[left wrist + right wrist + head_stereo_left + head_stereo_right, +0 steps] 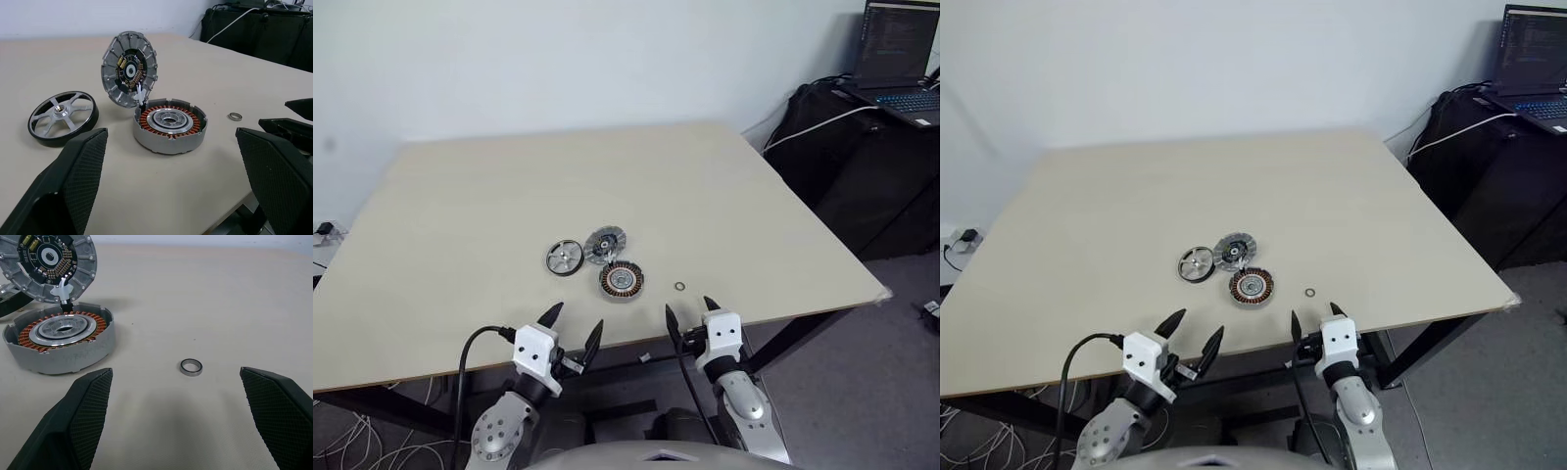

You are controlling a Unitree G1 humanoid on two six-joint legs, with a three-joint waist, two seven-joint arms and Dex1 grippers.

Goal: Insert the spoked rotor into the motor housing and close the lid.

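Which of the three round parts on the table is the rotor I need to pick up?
Look at the cluster of three discs near the front middle of the table. The rotor is the one farthest to the robot's left, lying flat by itself. It alone is an open silver wheel with broad spokes and a dark rim; the housing shows copper windings, and the lid stands tilted up.

No text is legible anywhere; lines on the laptop screen [899, 39] are too small to read.

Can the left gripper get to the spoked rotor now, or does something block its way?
Probably yes. The left gripper is open at the table's near edge, and only bare table lies between it and the spoked rotor.
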